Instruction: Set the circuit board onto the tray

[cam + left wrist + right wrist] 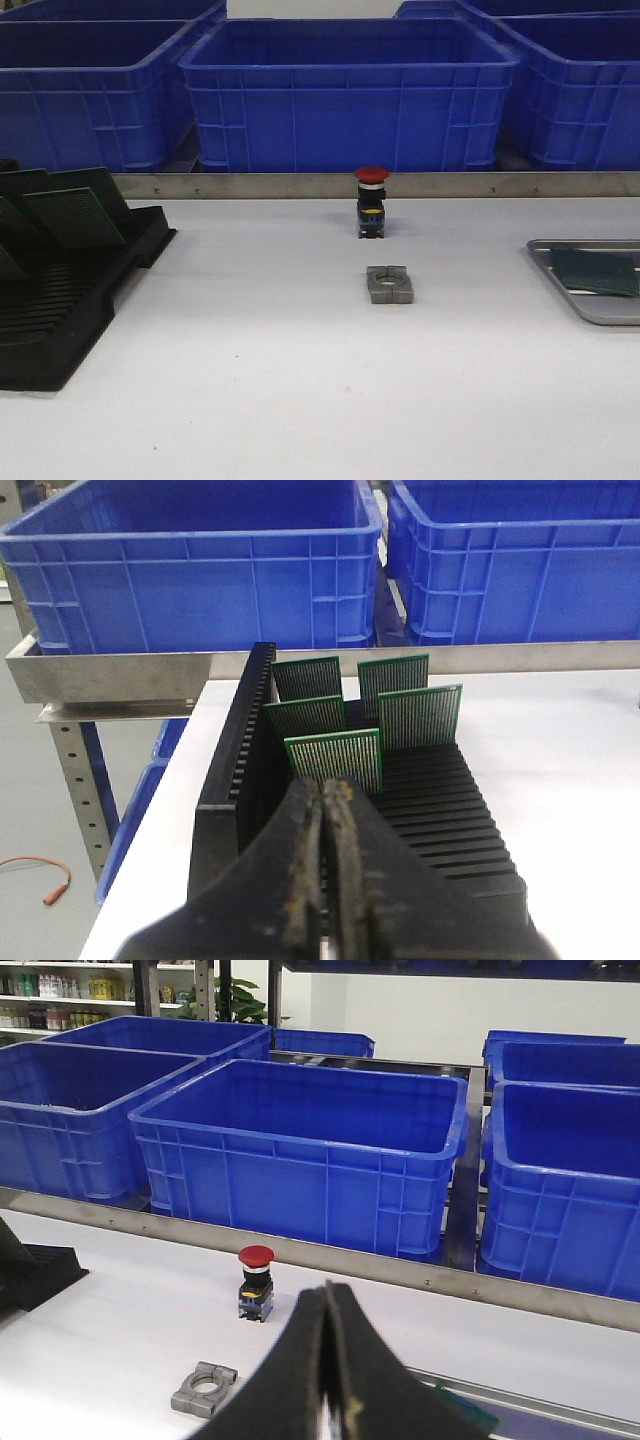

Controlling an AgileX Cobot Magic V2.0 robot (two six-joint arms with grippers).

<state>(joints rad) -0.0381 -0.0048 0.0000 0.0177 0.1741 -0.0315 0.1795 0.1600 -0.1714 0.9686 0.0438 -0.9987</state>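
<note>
White table [270,380] runs bare across the foreground in the front view; neither arm shows there. Left wrist view: left gripper [325,790] with fingers pressed together, holding nothing, hovering just short of the black slotted rack [450,810]. Five green circuit boards [334,762] stand upright in the rack's slots, the nearest one just beyond the fingertips. Front view puts the rack at the table's left edge. Right wrist view: right gripper [327,1295] likewise closed flat, empty, above the table. Mid-table, a grey metal clamp block [389,284] with a round bore lies flat. Just behind it, apart, stands a red mushroom-head push button [371,203] on a black body with a yellow band. At the right edge of the table, the silver-grey tray [590,310], only partly in frame; one green circuit board [595,272] lies flat inside it, its right end cut off by the frame. Behind the table, a steel rail [300,185]. Beyond that, a row of blue plastic bins [345,95], open-topped; nothing seen in the middle one.
</note>
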